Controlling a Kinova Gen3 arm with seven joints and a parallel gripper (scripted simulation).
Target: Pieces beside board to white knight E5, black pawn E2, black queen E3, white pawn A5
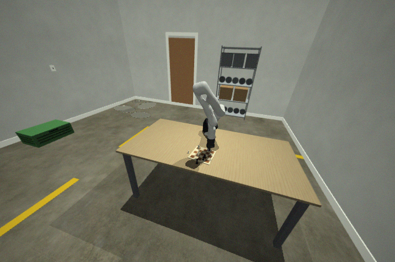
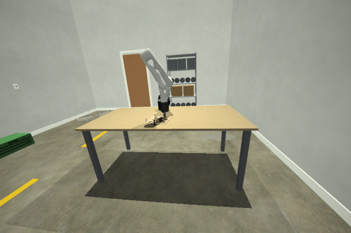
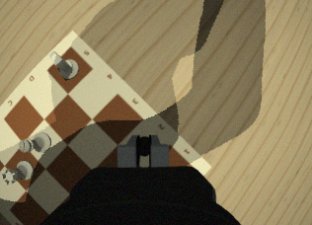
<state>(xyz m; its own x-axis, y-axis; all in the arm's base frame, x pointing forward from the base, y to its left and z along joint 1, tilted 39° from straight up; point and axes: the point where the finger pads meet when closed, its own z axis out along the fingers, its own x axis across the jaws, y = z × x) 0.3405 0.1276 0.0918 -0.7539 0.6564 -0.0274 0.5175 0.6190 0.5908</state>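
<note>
My gripper points down over the board's E edge, around E2. It is shut on the black pawn, whose dark round head shows between the fingers; its base is hidden. The white knight stands upright on E5. The white pawn stands off the board, at its left in the top and exterior views. A tall black piece, probably the black queen, stands by the board's front edge. The board is partly shaded.
Two white pieces stand on C4 and B4, left of the gripper in the wrist view. Dark pieces stand on the board in front of the gripper, too small to name. The wooden table extends around the board.
</note>
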